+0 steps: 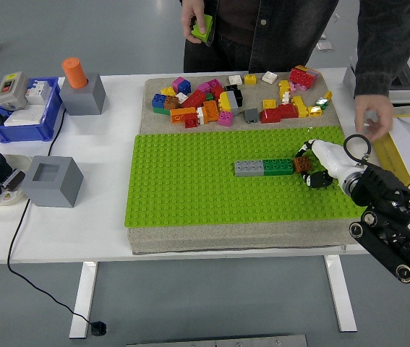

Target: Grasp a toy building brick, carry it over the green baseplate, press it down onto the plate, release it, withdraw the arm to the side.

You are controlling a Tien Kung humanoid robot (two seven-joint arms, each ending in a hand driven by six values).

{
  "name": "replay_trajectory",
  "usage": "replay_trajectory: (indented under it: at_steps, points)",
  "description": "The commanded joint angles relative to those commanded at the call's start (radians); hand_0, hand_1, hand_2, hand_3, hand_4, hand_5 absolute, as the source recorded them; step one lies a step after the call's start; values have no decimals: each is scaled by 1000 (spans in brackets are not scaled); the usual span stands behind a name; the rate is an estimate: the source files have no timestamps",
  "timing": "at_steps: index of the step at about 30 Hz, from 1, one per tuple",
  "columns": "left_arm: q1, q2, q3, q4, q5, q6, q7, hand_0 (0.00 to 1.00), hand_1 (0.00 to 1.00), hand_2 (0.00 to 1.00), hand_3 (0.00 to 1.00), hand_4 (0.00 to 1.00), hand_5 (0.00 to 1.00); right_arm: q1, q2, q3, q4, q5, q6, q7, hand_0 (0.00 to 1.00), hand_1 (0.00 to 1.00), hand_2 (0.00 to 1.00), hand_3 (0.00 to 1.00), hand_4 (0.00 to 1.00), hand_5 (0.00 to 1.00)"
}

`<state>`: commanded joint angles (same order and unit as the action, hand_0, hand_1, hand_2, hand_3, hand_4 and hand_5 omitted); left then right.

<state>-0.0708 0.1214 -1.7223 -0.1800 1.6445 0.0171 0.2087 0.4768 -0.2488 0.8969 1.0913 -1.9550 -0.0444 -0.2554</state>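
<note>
The right robot hand (314, 165) reaches in from four o'clock, its fingers closed on a small brown brick (304, 164) that sits low over the green baseplate (190, 188), just to the three o'clock side of the green brick (278, 167) and seemingly touching it; a grey brick (249, 168) adjoins the green one at nine o'clock, so the three form a row. By my reading the carry is over and the pressing step is in hand, though whether the studs have seated cannot be told from here. The next move likely calls for a straight downward push with the brown brick kept square to the row, then loosening the fingers without tilting it, and drawing the arm back toward three o'clock. The left arm is out of view. At twelve o'clock a person stands behind the desk (103, 238), one hand (197, 22) holding a lime brick (204, 27), the other hand (372, 117) hanging near the robot's wrist. A brick pile (233, 97) lies beyond the baseplate. No brand, label or writing is legible anywhere.
</note>
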Motion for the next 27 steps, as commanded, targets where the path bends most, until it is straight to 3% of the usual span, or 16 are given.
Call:
replay_trajectory:
  at_steps: [19,20,27]
  points:
    - [2,1,-1,0,3,0,0,656,639,633,638,699,239,-4,17,9,-19,0,-5,4,795,846,907,606,564,2]
    - [2,1,-1,0,3,0,0,656,639,633,638,696,241,-5,17,9,-19,0,-5,5,796,847,908,654,491,64]
    - [3,1,-6,0,9,3,-1,656,638,632,637,694,241,-5,20,11,-22,0,-7,6,796,848,909,684,510,80]
